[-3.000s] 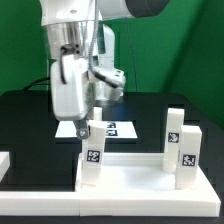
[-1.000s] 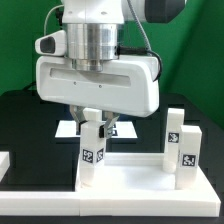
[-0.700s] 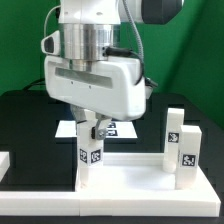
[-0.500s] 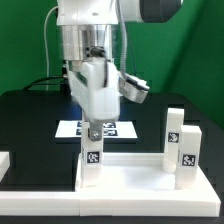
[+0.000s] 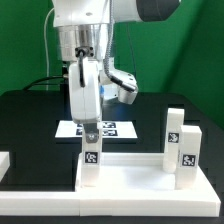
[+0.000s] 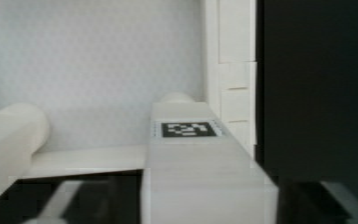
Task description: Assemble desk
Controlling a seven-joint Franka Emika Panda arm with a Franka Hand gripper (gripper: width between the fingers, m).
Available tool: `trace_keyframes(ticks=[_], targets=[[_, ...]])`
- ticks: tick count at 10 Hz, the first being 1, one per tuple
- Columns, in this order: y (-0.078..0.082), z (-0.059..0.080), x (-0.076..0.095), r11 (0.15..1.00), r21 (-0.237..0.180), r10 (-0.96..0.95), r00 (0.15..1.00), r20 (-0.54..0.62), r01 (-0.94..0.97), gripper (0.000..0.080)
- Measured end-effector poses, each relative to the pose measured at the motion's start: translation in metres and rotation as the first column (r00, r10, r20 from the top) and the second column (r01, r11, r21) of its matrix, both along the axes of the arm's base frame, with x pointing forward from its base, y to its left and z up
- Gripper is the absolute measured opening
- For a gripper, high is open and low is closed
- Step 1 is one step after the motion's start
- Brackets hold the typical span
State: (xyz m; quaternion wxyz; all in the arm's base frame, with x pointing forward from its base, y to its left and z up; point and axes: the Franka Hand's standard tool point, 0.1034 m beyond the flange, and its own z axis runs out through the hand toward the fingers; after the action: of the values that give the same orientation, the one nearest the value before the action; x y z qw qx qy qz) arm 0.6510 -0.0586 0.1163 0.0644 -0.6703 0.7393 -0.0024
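The white desk top (image 5: 140, 182) lies at the front, rim up. Four white legs with square tags stand on it: two at the exterior view's left (image 5: 92, 158) and two at its right (image 5: 173, 138) (image 5: 190, 155). My gripper (image 5: 89, 130) comes straight down on the front left leg and is shut on its upper end, seen edge-on. In the wrist view that leg (image 6: 202, 170) fills the space between my fingers (image 6: 62, 200), its tag facing the camera, over the desk top's floor (image 6: 87, 70). Another leg (image 6: 5, 140) shows at the side.
The marker board (image 5: 112, 128) lies on the black table behind the gripper. A white part (image 5: 4, 160) shows at the left edge of the exterior view. A green wall stands at the back.
The gripper has turned about its vertical axis on the front left leg, from broadside to edge-on to the camera. The leg stays upright in the same spot. The other legs have not moved.
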Motion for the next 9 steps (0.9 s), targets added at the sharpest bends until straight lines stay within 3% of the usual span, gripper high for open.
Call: trace_keyframes(ticks=[1, 2, 3, 5, 6, 8, 9], targets=[[0.0027, -0.0007, 0.0008, 0.978, -0.038, 0.206, 0.979, 0.013, -0.205, 0.0589], [0.005, -0.0018, 0.0007, 0.927, -0.059, 0.372, 0.928, 0.02, -0.37, 0.0589], [0.004, -0.0018, 0.0006, 0.916, -0.063, 0.397, 0.917, 0.02, -0.396, 0.0637], [0.0035, -0.0018, 0.0005, 0.849, -0.081, 0.526, 0.851, 0.021, -0.522, 0.0646], [0.0022, -0.0019, 0.0002, 0.766, -0.104, 0.638, 0.77, 0.008, -0.634, 0.0646], [0.0018, -0.0022, 0.0021, 0.408, -0.156, 0.907, 0.419, -0.046, -0.899, 0.0649], [-0.0004, -0.0031, 0.002, 0.308, -0.162, 0.946, 0.321, -0.055, -0.937, 0.0649]])
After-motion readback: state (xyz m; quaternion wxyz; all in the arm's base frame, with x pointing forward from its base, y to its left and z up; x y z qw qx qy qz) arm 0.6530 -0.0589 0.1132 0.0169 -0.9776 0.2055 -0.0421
